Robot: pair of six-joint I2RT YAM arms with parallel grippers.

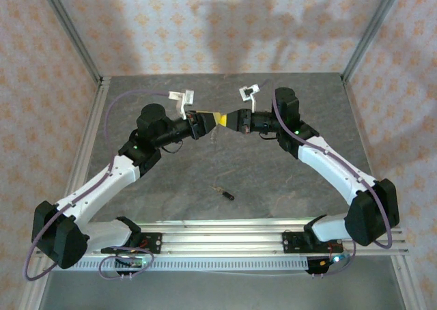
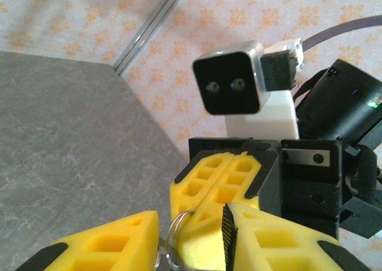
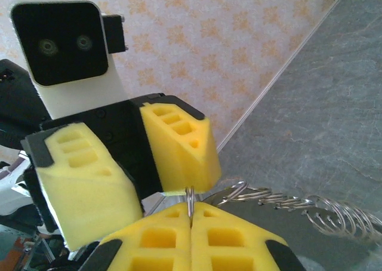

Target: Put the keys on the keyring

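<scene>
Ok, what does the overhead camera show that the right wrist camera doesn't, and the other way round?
Overhead adds the key, lying on the grey table nearer the arm bases, apart from both grippers. The right wrist view adds the close detail: the right gripper is shut on the keyring, pinching its thin metal loop, and silvery coiled wire trails off to the right. Both views show the right gripper meeting the left gripper tip to tip above the table, with the patterned wall behind.
</scene>
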